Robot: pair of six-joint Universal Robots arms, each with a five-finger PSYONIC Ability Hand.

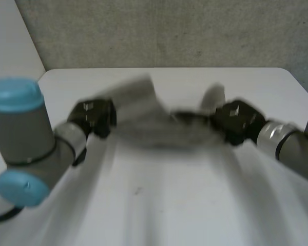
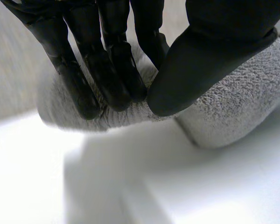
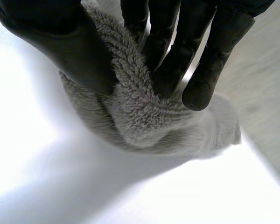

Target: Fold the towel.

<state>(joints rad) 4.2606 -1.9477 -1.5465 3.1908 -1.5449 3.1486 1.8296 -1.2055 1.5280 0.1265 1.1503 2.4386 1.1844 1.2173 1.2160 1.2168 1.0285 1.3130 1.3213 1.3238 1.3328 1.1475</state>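
We see the towel (image 3: 140, 116) as grey terry cloth with a rough, looped pile. The left hand (image 2: 107, 70) and right hand (image 3: 168, 51) look matt black and smooth. The white surface (image 1: 169, 205) looks smooth, and the light-blue arm caps (image 1: 15, 95) look like plastic.

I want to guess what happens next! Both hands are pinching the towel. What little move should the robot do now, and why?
Probably draw the two hands a little apart. The left hand and the right hand each pinch the towel between thumb and fingers, and it looks bunched between them, so stretching it flat likely helps a neat fold.
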